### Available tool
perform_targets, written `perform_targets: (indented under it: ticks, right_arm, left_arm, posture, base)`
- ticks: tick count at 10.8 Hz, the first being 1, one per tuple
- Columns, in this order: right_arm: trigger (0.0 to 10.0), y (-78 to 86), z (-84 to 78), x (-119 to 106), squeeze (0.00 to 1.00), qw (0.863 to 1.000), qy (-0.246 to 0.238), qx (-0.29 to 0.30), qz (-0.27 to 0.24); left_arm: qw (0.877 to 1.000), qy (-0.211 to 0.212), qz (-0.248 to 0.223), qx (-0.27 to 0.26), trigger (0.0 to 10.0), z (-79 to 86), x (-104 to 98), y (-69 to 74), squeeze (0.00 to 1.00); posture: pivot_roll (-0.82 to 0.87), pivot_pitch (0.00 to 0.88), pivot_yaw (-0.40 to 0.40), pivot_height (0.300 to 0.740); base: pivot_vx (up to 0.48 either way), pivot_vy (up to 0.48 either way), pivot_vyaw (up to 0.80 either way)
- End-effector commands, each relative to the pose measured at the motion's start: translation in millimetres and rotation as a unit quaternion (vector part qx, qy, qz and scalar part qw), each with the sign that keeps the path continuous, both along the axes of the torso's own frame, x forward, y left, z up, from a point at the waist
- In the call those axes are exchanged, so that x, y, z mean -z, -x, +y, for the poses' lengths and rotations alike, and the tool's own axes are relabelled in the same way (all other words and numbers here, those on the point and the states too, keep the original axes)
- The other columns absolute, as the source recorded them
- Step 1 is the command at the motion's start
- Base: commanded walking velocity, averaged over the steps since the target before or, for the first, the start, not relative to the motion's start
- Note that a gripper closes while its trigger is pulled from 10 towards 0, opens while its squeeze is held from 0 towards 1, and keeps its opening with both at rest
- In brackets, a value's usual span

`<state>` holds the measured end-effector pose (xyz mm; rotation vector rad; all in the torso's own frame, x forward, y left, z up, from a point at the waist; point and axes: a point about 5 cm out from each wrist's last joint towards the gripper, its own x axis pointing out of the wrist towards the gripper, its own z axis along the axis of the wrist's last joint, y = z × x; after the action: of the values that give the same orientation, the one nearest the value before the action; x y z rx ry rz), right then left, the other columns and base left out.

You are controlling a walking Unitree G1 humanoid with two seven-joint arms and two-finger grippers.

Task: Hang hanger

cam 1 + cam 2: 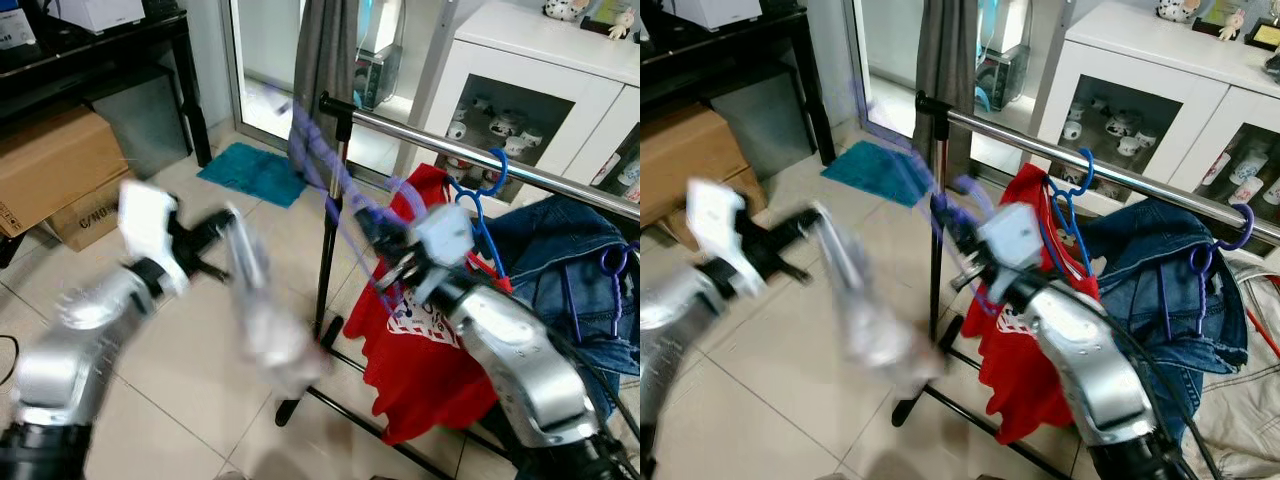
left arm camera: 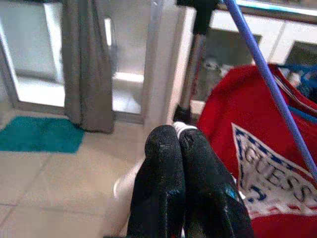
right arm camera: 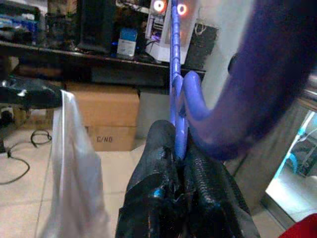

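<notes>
My right gripper (image 1: 388, 243) is shut on a purple hanger (image 1: 320, 160), gripping it near the base of its hook (image 3: 190, 96). The hanger is blurred and stands just in front of the near end of the chrome rail (image 1: 450, 145) of the clothes rack. My left gripper (image 1: 215, 237) is out to the left of the rack, shut on a pale, translucent garment (image 1: 265, 320) that hangs down blurred from its fingertips (image 2: 171, 144). The garment also shows beside the hanger as the white sheet (image 3: 74, 163).
On the rail hang a red printed shirt (image 1: 430, 340) on a blue hanger (image 1: 480, 205) and a denim jacket (image 1: 570, 260). The rack's black post (image 1: 328, 260) stands between my arms. Cardboard boxes (image 1: 55, 165) sit left, a teal mat (image 1: 255, 172) and grey curtain (image 1: 325, 60) behind, a white cabinet (image 1: 520, 70) right.
</notes>
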<state>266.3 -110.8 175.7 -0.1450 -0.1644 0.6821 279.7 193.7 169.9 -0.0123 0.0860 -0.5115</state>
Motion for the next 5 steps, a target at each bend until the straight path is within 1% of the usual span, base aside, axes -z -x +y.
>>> perform_targets:
  ticks: [1,2,3,4,5]
  right_arm:
    - [0.0,6.3,-5.7,9,0.0,0.999,0.028,0.004,0.025]
    - [1.0,19.0,-12.1,43,0.0,0.991,0.093,0.015,0.1]
    - [10.0,20.5,-14.6,58,0.0,0.984,0.105,0.037,0.138]
    - [10.0,25.4,-17.4,64,0.0,0.984,0.086,0.061,0.145]
    - [10.0,28.7,-23.3,71,0.0,0.978,0.071,0.102,0.169]
  left_arm:
    - [1.0,-0.021,0.005,0.012,0.0,-5.4,4,5.5,0.0]
    - [0.999,-0.019,0.026,-0.024,0.0,-3.5,21,9.6,0.0]
    - [0.998,-0.007,0.026,-0.049,9.8,-3.9,26,9.3,0.0]
    - [0.996,-0.028,0.037,-0.079,10.0,-7.5,34,9.3,0.0]
    - [0.995,-0.028,0.041,-0.089,10.0,-12.0,39,11.3,0.0]
  posture:
    - [-0.07,0.025,-0.031,0.74]
    - [-0.07,0.022,-0.034,0.74]
    - [-0.07,0.02,-0.038,0.74]
    - [-0.07,0.018,-0.041,0.74]
    - [-0.07,0.016,-0.042,0.74]
  base:
    - [0.0,0.0,0.0]
    - [0.0,0.0,0.0]
    - [0.0,0.0,0.0]
    - [0.0,0.0,0.0]
    - [0.0,0.0,0.0]
